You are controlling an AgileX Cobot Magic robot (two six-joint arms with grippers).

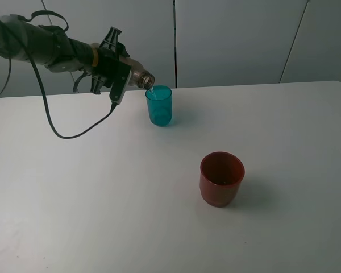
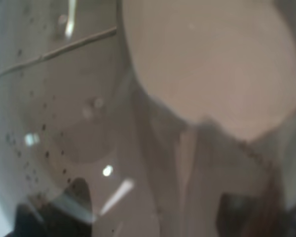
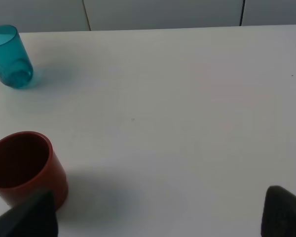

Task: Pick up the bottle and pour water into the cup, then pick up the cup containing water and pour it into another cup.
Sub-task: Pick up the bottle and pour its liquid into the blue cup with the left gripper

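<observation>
My left gripper (image 1: 124, 73) is shut on the smoky grey-brown bottle (image 1: 139, 78) and holds it tipped nearly level, its neck over the rim of the teal cup (image 1: 159, 106). A thin stream of water runs from the neck into the cup. The left wrist view is filled by the blurred bottle wall (image 2: 187, 98). The teal cup stands upright at the back of the table and also shows in the right wrist view (image 3: 10, 57). The dark-red cup (image 1: 221, 178) stands upright nearer the front; it shows in the right wrist view (image 3: 24, 168) too. My right gripper (image 3: 158, 217) is open, its fingertips (image 3: 283, 210) dark at the frame's lower corners.
The white table (image 1: 102, 199) carries only the two cups. A black cable (image 1: 62, 133) hangs from the left arm and loops just above the table at the back left. Grey wall panels (image 1: 233, 40) stand behind the table's far edge.
</observation>
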